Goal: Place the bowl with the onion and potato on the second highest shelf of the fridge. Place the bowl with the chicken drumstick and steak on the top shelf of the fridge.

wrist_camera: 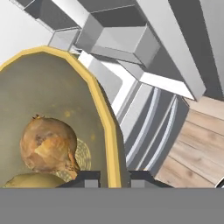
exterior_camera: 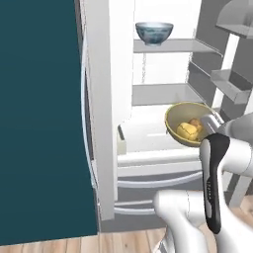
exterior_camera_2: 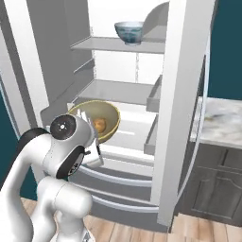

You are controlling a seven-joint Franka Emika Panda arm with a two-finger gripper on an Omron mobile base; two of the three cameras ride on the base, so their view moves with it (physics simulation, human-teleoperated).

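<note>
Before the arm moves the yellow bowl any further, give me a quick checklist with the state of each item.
1. Grip: the gripper has one finger on each side of the rim of the bowl with the onion and potato: ok.
2. Contents: onion and potato inside the bowl: ok.
3. Bowl level: tilted, in the left and right base views: not ok.
4. Second highest shelf free of items: ok.
5. Patterned bowl is on the top shelf; its contents: cannot tell.
6. Fridge door open: ok.

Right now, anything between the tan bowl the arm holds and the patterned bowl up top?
Yes: an unloaded grey shelf pane sits between the tan bowl and the white-and-blue patterned bowl, per both base views.
</note>
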